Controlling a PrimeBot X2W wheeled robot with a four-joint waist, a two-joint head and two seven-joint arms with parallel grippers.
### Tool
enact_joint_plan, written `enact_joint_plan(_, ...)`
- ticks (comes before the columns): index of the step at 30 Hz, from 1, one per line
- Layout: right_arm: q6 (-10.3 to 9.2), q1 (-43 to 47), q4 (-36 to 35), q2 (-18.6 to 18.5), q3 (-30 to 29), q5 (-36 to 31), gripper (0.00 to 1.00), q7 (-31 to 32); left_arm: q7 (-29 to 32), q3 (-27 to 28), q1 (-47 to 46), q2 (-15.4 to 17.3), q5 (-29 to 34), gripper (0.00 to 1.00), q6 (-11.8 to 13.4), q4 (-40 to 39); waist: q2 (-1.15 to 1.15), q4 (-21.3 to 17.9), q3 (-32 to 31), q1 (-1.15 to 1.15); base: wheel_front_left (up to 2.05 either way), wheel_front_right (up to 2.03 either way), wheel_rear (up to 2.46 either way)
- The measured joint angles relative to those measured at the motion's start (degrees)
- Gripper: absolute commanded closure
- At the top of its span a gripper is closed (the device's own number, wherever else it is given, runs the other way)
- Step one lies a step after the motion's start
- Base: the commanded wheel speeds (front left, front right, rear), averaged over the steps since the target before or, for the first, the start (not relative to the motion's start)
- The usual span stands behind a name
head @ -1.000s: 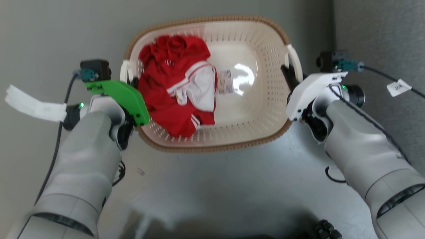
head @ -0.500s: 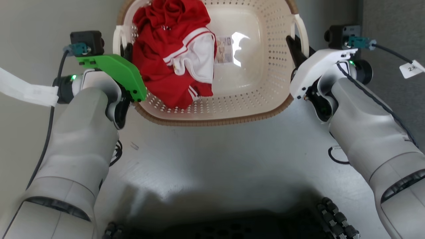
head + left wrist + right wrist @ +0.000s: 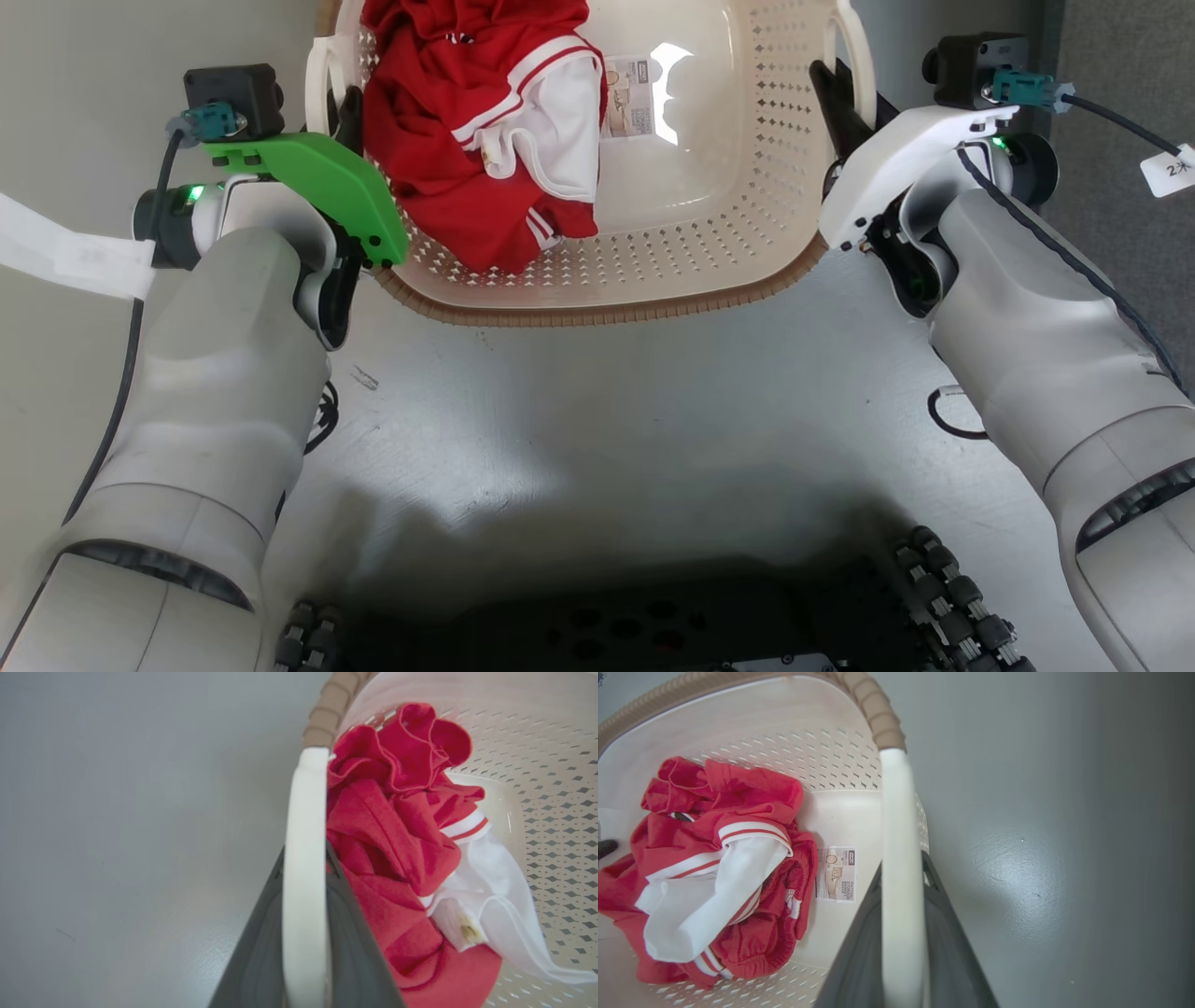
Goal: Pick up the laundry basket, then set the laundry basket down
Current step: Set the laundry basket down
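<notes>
The laundry basket (image 3: 607,313) is cream-white and perforated with a brown woven-look rim, and its far part runs off the top of the head view. Red and white clothes (image 3: 476,121) lie in its left half, beside a small label (image 3: 627,96). My left gripper (image 3: 350,107) is shut on the basket's left white handle (image 3: 303,858), with a dark finger on each side of the bar. My right gripper (image 3: 836,89) is shut the same way on the right white handle (image 3: 899,835). The clothes (image 3: 714,868) and label (image 3: 836,873) also show in the right wrist view.
Grey floor (image 3: 607,420) lies under and around the basket. My dark wheeled base (image 3: 952,597) shows at the bottom edge. A darker textured surface (image 3: 1120,56) runs along the right side. A white tape tag (image 3: 65,257) hangs from the left arm's cable.
The basket and both grippers sit higher in the picture and look larger, and my base has come into view, so the camera has moved. Both grippers stay shut on the handles.
</notes>
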Motion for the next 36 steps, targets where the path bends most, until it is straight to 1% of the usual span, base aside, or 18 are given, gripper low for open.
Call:
enact_joint_plan(10, 0.01, -0.1, 0.7, -0.1, -0.5, 0.0, 1.00, -0.5, -1.0, -0.7, -0.7, -0.3, 0.2, 1.00, -0.3, 0.6, 0.00, 0.3, 0.6, 0.00, 0.00, 0.00, 0.00)
enact_joint_plan(15, 0.02, -0.2, 0.8, 0.0, -0.6, 0.0, 1.00, -0.5, -1.0, -1.0, -1.2, -0.3, 0.2, 1.00, -1.0, 1.2, 0.00, 0.3, 0.7, 0.00, 0.00, 0.00, 0.00)
enact_joint_plan(16, 0.03, -0.2, 0.8, 0.0, -0.6, 0.0, 0.83, -0.5, -1.0, -1.0, -1.2, -0.3, 0.2, 1.00, -1.2, 1.2, 0.00, 0.3, 0.7, 0.00, 0.00, 0.00, 0.00)
enact_joint_plan(17, 0.03, -0.2, 0.8, 0.0, -0.5, 0.0, 0.40, -0.5, -1.0, -1.0, -1.3, -0.3, 0.2, 0.57, -1.2, 1.3, 0.00, 0.3, 0.7, 0.00, 0.00, 0.00, 0.00)
enact_joint_plan(18, 0.10, -0.2, 0.8, 0.1, -0.5, 0.0, 0.00, -0.5, -1.0, -0.9, -1.3, -0.4, 0.2, 0.00, -1.2, 1.4, 0.00, 0.3, 0.6, 0.00, 0.00, 0.00, 0.00)
enact_joint_plan(23, 0.10, -0.2, 1.0, -0.5, 0.1, -0.1, 0.00, -0.5, -0.9, -0.7, -1.7, 0.7, 0.0, 0.00, -1.3, 2.7, 0.00, 0.4, 0.3, 0.00, 0.00, 0.00, 0.00)
enact_joint_plan(32, 0.11, 0.3, 0.9, -0.1, 0.6, -0.5, 0.00, -0.5, -0.9, -1.1, -1.7, 0.7, -0.1, 0.00, -2.6, 3.2, 0.00, 0.3, -1.4, 0.00, 0.00, 0.00, 0.00)
enact_joint_plan(36, 0.11, 1.3, 0.7, -0.1, 0.6, -0.5, 0.00, -0.5, -0.9, -1.4, -1.5, 0.7, -0.1, 0.00, -2.7, 3.5, 0.00, 0.3, -2.5, 0.00, 0.00, 0.00, 0.00)
